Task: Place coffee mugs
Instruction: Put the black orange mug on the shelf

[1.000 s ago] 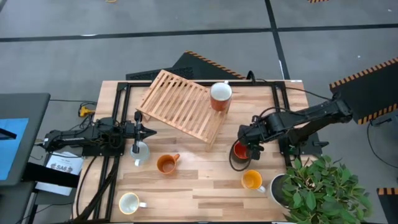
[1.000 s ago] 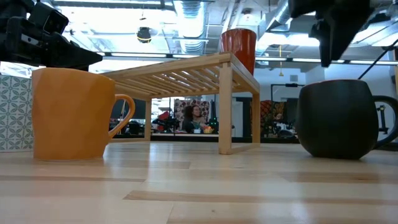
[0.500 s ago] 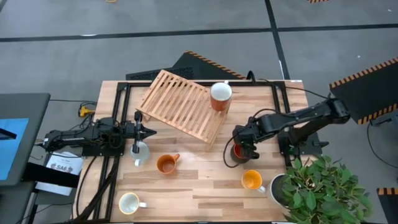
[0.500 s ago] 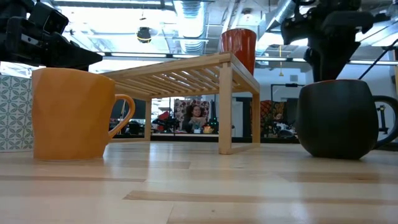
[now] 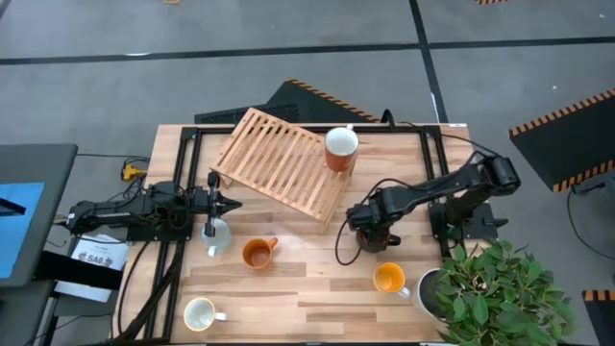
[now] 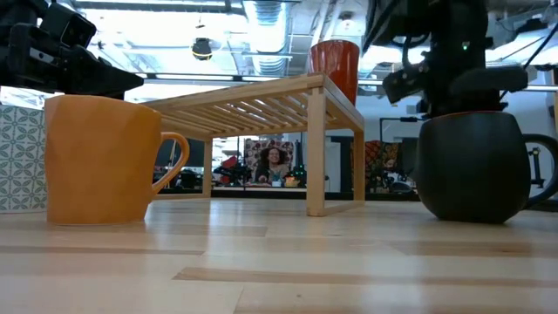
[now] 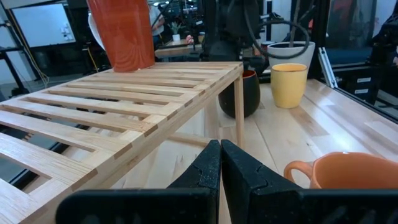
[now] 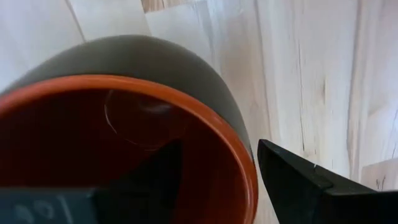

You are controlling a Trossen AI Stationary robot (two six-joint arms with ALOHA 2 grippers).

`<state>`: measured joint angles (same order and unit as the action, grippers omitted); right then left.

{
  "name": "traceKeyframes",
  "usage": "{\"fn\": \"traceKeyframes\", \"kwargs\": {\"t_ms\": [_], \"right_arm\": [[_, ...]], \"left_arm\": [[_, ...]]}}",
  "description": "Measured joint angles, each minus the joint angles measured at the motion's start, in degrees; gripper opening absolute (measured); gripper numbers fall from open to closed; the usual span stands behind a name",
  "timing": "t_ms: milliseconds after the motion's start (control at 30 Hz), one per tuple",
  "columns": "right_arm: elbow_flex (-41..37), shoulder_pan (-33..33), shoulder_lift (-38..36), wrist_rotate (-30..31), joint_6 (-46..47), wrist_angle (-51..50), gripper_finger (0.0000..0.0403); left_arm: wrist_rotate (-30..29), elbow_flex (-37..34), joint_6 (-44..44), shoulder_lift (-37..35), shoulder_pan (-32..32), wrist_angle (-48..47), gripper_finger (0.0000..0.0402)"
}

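Observation:
The dark mug with a red inside point(image 5: 370, 237) stands on the table to the right of the wooden rack; it also shows in the low view point(image 6: 475, 166). My right gripper point(image 8: 214, 152) is open above it, one finger inside the mug and one outside its rim. A terracotta mug point(image 5: 340, 149) stands on the rack's far right corner. The brownish-orange mug point(image 5: 257, 253), pale blue-grey mug point(image 5: 218, 237), cream-white mug point(image 5: 199, 312) and orange-yellow mug point(image 5: 389, 279) stand on the table. My left gripper point(image 5: 213, 204) is shut and empty at the table's left, above the blue-grey mug. My right gripper comes from above, pointing down, and stands astride the dark mug's rim point(image 8: 239, 146), one finger point(image 8: 158, 168) inside the mug and one finger point(image 8: 298, 180) outside. Whether either finger touches the wall, I cannot tell. The mug stands upright on the table.
The slatted wooden rack point(image 5: 283, 163) stands on legs at the table's far middle. A white pot with a green plant point(image 5: 495, 288) fills the near right corner. A black frame point(image 5: 183, 183) runs along the table's left and far sides.
My right gripper has gone down onto the dark mug, so that it now covers the mug's mouth in the high view. The mug has stayed where it was.

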<state>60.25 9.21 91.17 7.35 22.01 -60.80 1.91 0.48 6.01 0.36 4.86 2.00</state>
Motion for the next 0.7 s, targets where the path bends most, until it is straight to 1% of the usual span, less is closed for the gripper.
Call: {"fn": "traceKeyframes", "kwargs": {"t_ms": [67,167,233,367,467,567,700], "right_arm": [[0.0,0.0,0.8,-0.02,-0.31,-0.3,0.0223],[0.0,0.01,0.9,-0.01,-0.65,-0.99,0.0183],[0.0,0.0,0.36,0.0,-0.66,-1.58,0.0142],[0.43,0.0,-1.98,0.05,-0.86,-3.28,0.0044],[2.18,0.07,-4.58,-0.25,-0.67,-5.66,0.0044],[5.57,-0.02,-6.57,-1.14,-0.62,-7.69,0.0044],[13.46,0.0,-7.8,-3.17,-0.81,-10.18,0.0044]], "left_arm": [[0.0,-0.01,0.01,0.0,0.0,0.0,0.0],[0.0,-0.01,-0.01,0.0,0.0,0.0,0.0],[0.0,0.0,0.01,0.0,0.0,0.0,0.0],[0.0,0.02,-0.01,0.0,0.0,0.0,0.0],[0.0,0.01,0.0,0.0,0.0,0.0,0.0],[0.0,-0.01,0.01,0.02,0.0,0.0,0.0],[0.02,0.02,0.01,0.0,0.0,0.0,0.0]]}}
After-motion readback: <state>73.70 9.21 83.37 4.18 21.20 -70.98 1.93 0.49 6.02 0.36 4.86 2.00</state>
